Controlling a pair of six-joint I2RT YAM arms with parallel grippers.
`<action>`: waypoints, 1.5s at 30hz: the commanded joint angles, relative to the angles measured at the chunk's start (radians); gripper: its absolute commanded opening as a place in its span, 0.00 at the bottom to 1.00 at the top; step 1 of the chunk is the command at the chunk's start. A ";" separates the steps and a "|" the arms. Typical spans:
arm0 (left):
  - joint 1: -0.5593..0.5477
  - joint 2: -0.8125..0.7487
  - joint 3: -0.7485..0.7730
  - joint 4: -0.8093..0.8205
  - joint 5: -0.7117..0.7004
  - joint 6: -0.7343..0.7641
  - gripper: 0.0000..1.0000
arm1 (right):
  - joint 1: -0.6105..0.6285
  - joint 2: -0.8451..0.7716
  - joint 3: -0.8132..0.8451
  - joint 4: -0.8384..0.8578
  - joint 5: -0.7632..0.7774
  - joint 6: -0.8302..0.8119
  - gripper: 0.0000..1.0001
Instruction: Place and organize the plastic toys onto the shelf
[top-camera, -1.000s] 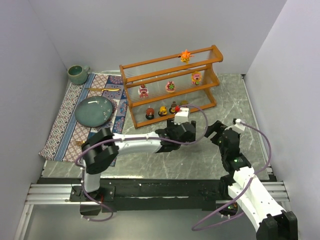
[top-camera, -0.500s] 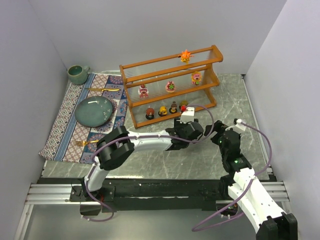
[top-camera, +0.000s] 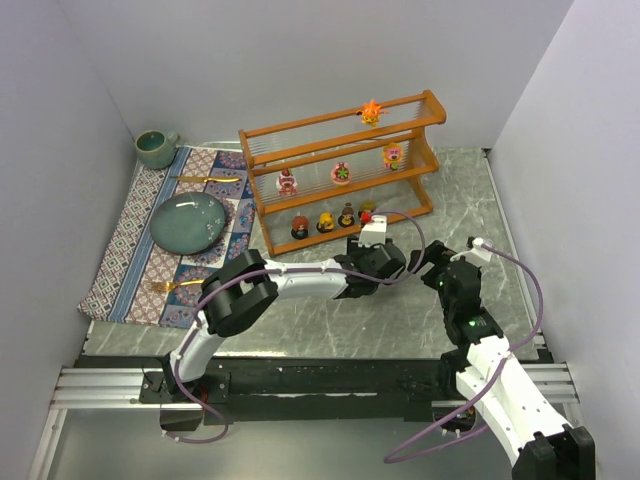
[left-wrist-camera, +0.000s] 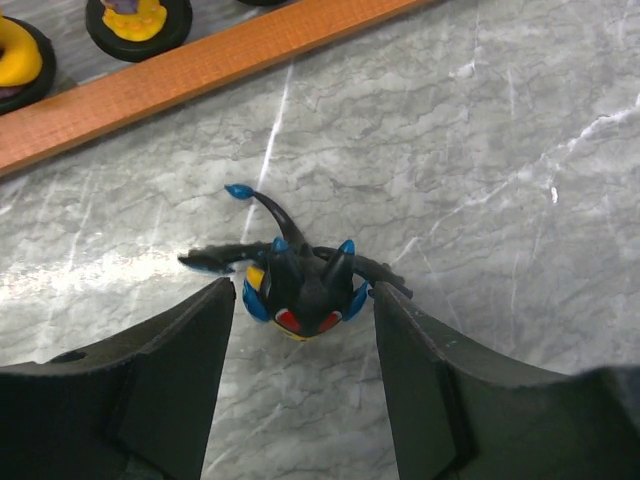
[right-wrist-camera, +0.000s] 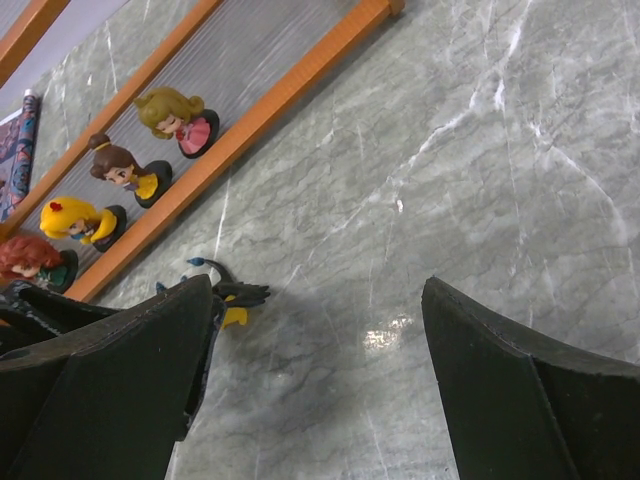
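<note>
A black, blue and yellow toy (left-wrist-camera: 305, 285) lies on the marble table just in front of the shelf's orange bottom rail (left-wrist-camera: 200, 65). My left gripper (left-wrist-camera: 303, 325) is open, with one finger on each side of this toy and not touching it. In the top view the left gripper (top-camera: 383, 262) covers the toy. My right gripper (right-wrist-camera: 312, 300) is open and empty; the toy (right-wrist-camera: 235, 295) peeks from behind its left finger. The shelf (top-camera: 340, 170) holds one orange toy (top-camera: 371, 112) on top, three in the middle and several on the bottom tier (right-wrist-camera: 125, 170).
The right gripper (top-camera: 435, 262) sits close beside the left gripper. At the left a patterned mat (top-camera: 130, 250) carries a teal plate (top-camera: 188, 221) and gold cutlery. A green cup (top-camera: 155, 148) stands at the far left corner. White walls close in both sides.
My left gripper has moved right along the front of the shelf, toward the right gripper. The right arm has shifted only slightly.
</note>
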 joint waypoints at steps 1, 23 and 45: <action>0.001 0.017 0.033 -0.001 0.009 -0.007 0.62 | -0.005 -0.006 -0.010 0.056 -0.002 0.002 0.92; 0.024 -0.146 -0.197 0.231 0.070 0.007 0.08 | -0.005 0.011 -0.017 0.078 -0.021 -0.004 0.92; 0.127 -0.758 -0.456 0.331 0.346 0.305 0.02 | -0.003 -0.003 -0.039 0.131 -0.085 -0.027 0.93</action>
